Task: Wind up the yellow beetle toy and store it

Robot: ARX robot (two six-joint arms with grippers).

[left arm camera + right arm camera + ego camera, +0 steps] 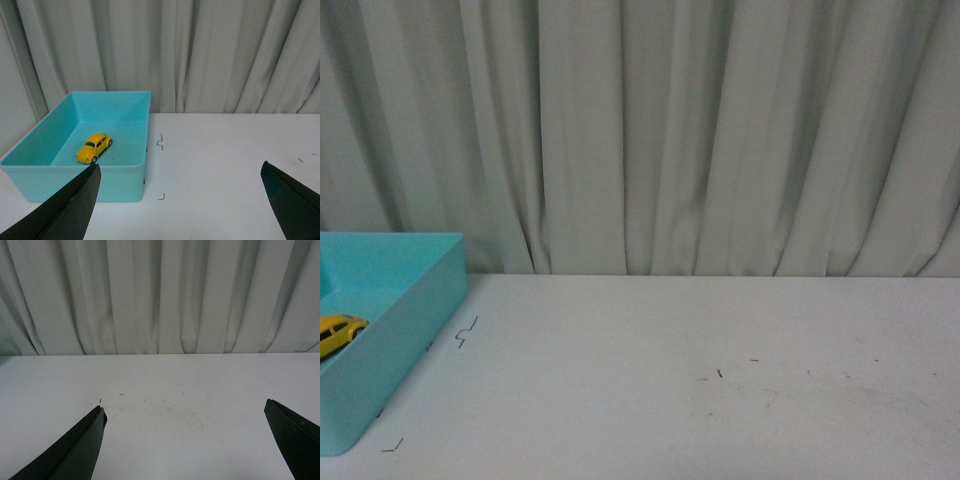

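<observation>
From the front view I see 1 turquoise bin (395, 330) at the far left of the white surface (700, 380), cut off by the frame edge. Inside it, 1 yellow beetle toy (338, 334) shows partly, sitting on the bin floor. Neither arm appears here. A pale curtain (670, 130) hangs behind the surface.

On the left wrist view I get the whole bin (125, 175), and it holds just the 1 beetle (94, 147), upright on its wheels near the middle of the floor. My left pincer (180, 200) is spread wide and holds nothing; 2 dark fingers (70, 210) show. The toy lies beyond the pincer, apart from it, just past the tip of the finger nearest the bin.

On the right wrist view, my right pincer (185, 440) is also spread wide and empty over bare surface (160, 385), with faint scuff marks (165, 412) between its 2 fingers. No bin or toy shows here.
</observation>
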